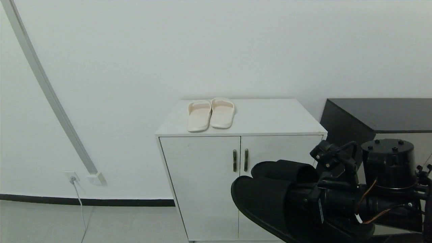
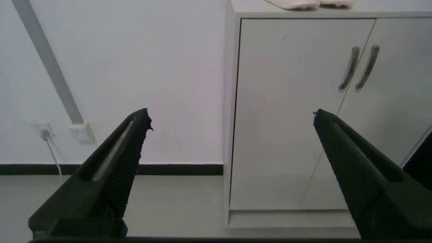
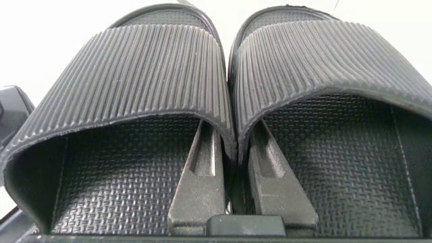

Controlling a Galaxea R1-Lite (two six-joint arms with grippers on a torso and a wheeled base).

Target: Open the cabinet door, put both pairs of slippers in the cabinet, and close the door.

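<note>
Two black slippers (image 3: 155,74) are clamped side by side in the right hand (image 3: 231,135), one finger inside each. The left hand (image 2: 229,116) hangs with fingers wide apart, the shut cabinet (image 2: 297,101) ahead of it. The cream slippers (image 1: 199,116) lie on its top.

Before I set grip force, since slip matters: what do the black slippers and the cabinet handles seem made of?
Black slippers: likely soft rubber or foam, matte, with ribbed straps and diamond-patterned insoles. Handles: probably metal, judging by a dull sheen; unsure.
</note>
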